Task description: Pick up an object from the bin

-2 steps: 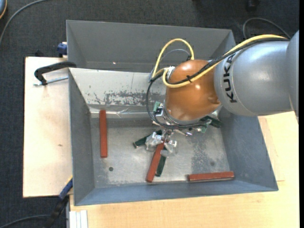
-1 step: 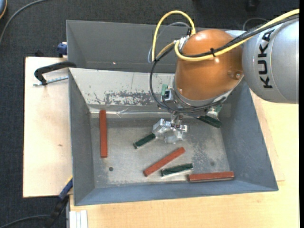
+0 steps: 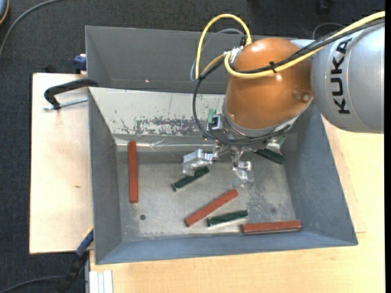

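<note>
As our gripper, fingers apart (empty), hangs beside the dark green flat stick, we risk nudging it.

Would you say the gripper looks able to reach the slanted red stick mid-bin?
Probably yes: the slanted red stick lies uncovered near the open gripper; a dark green stick lies close beside it.

Robotics lab: KUKA arm over grey metal bin, carpeted floor.
</note>
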You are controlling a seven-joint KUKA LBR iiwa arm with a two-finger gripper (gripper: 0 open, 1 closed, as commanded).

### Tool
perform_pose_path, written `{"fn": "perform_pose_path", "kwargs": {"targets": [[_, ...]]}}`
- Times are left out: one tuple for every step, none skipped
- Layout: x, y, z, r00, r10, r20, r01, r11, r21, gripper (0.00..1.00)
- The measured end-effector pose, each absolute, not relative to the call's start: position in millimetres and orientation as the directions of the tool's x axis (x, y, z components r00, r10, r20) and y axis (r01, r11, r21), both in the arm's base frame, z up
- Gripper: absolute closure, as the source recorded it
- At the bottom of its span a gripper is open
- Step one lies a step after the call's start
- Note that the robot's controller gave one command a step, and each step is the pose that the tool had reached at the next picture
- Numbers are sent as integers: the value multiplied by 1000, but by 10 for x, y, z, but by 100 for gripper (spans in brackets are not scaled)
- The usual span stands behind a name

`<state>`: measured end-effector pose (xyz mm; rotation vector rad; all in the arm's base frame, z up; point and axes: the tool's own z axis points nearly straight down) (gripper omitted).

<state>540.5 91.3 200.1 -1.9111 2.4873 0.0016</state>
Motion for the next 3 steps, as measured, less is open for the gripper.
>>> {"fn": "perform_pose_path", "kwargs": {"targets": [[5930, 967, 663, -199, -980, -3, -980, 199, 3, 0], [5938, 969, 710, -200, -980, -4, -980, 200, 0, 100], [5922, 852, 2201, -67, -998, -5, -998, 67, -13, 100]]}}
